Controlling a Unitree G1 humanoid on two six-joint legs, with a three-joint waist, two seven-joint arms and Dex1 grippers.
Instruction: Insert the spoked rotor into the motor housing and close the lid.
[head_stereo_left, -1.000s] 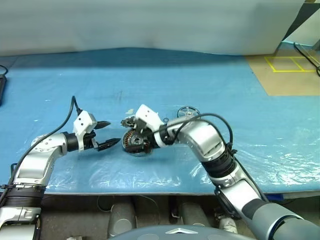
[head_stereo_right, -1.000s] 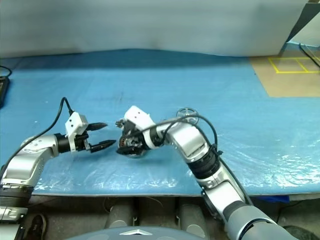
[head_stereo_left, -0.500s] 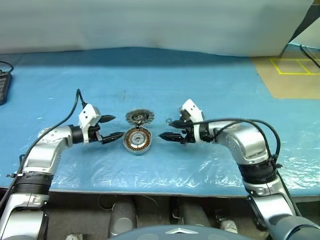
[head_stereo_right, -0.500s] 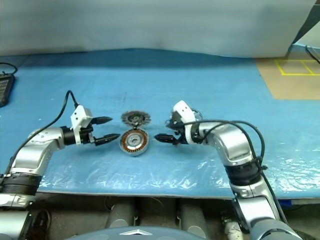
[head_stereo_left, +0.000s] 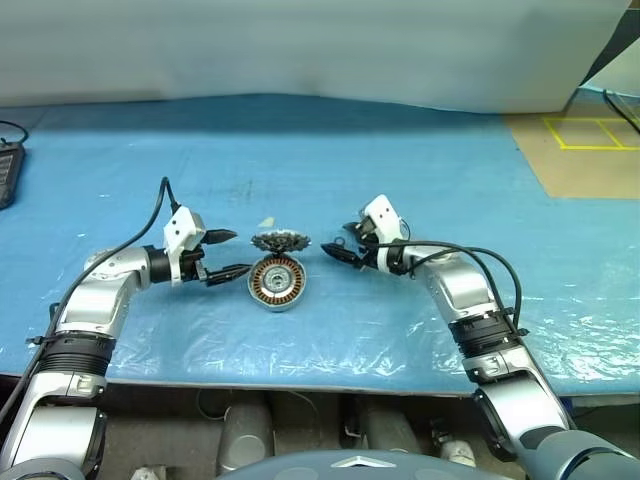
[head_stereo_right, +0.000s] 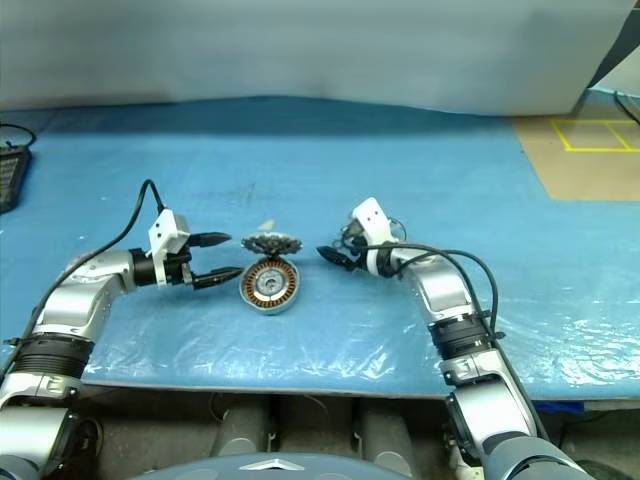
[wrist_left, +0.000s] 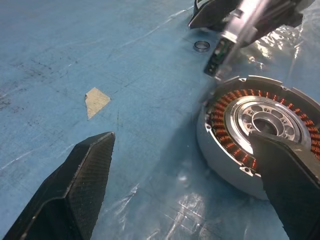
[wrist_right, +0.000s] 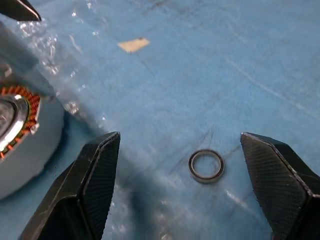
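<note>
The motor housing (head_stereo_left: 275, 282) lies on the blue table cover with its copper windings facing up. Just behind it stands the lid (head_stereo_left: 280, 241), tipped up on its edge. My left gripper (head_stereo_left: 238, 254) stands open just to the left of the housing, one finger (wrist_left: 285, 185) close by its rim. To the right of the housing my right gripper (head_stereo_left: 336, 246) is open and low over the cover, with a tiny loose ring (wrist_right: 205, 165) lying between its fingers. Nothing is held by either gripper. The spoked rotor is hidden.
A tan scrap of tape (head_stereo_left: 266, 222) is stuck to the cover behind the lid. A black device (head_stereo_left: 8, 170) lies at the far left edge. Bare brown tabletop with yellow tape (head_stereo_left: 575, 140) shows at the back right. The table's front edge (head_stereo_left: 300, 362) runs below both arms.
My right gripper has drawn back to the right from over the housing, which now shows uncovered with the lid behind it. The left gripper has hardly moved. The camera has shifted.
</note>
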